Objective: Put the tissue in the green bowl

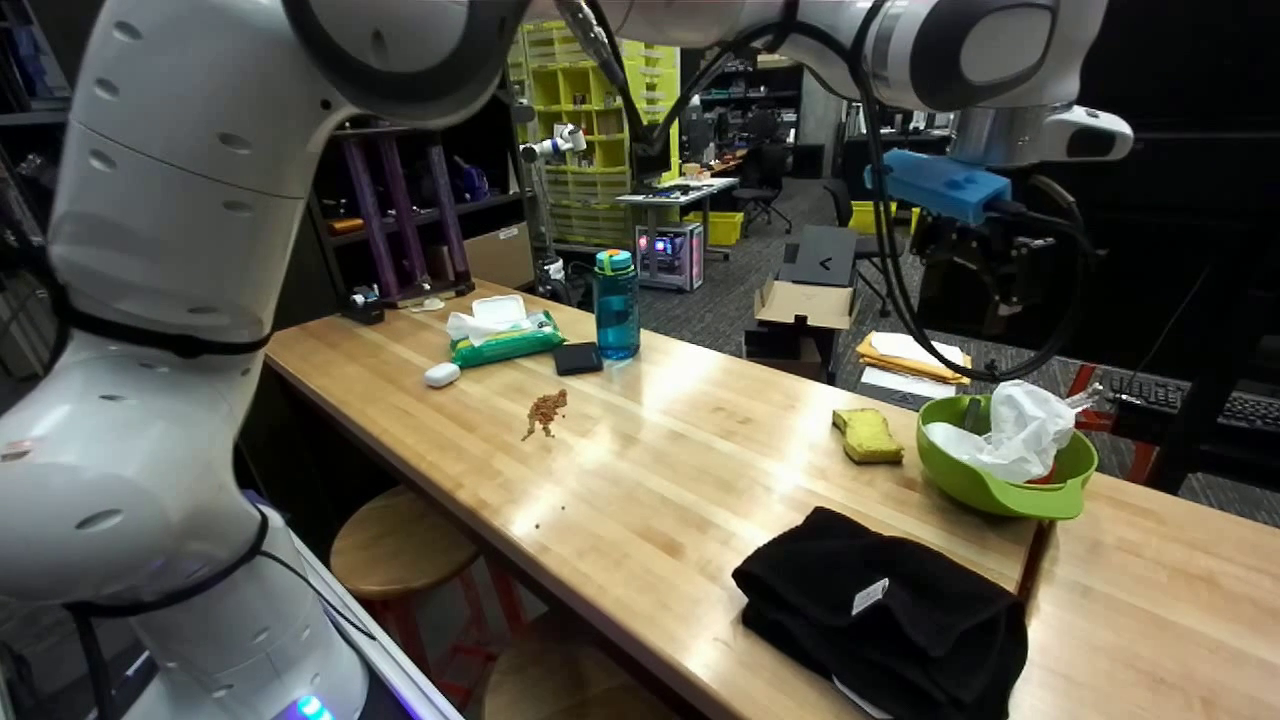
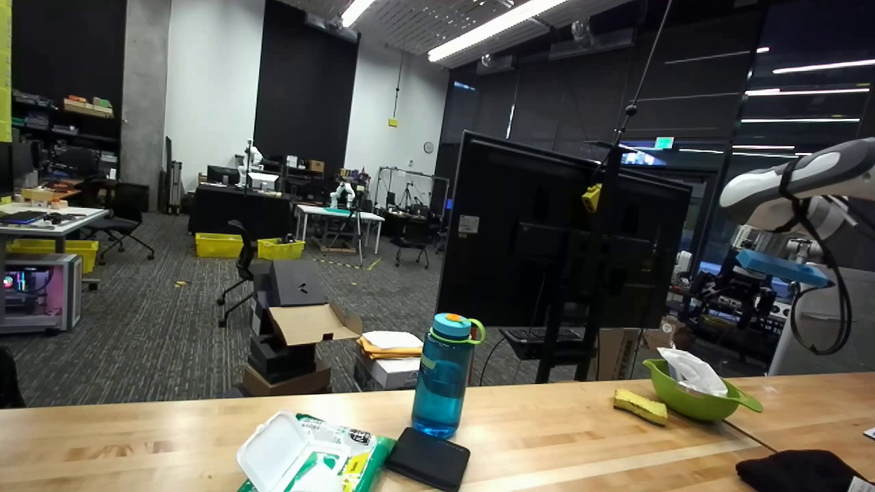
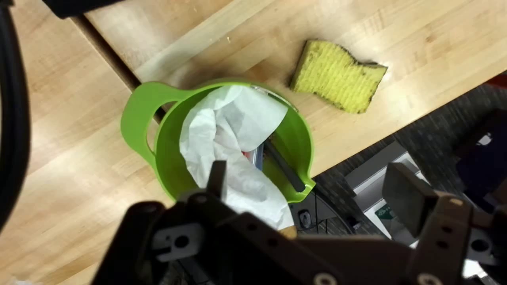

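The green bowl [image 1: 975,490] stands near the table's far edge; it also shows in an exterior view [image 2: 697,404] and in the wrist view [image 3: 297,130]. The crumpled white tissue [image 3: 233,126] lies in the bowl, one end reaching past the rim toward the lower side of the wrist view. It also shows in both exterior views [image 1: 1030,430] [image 2: 694,372]. A dark handle and a clear and red item lie partly under it. My gripper [image 3: 311,184] is open and empty, with fingers wide apart, above the bowl and apart from the tissue; it shows in both exterior views [image 1: 985,280] [image 2: 745,307].
A yellow sponge [image 3: 340,77] lies beside the bowl. A black folded cloth [image 1: 890,610] lies toward the near edge. A blue bottle [image 1: 617,315], a black flat case [image 1: 578,358], a green wipes pack [image 1: 505,345], a white case [image 1: 441,375] and brown crumbs [image 1: 546,410] are farther along.
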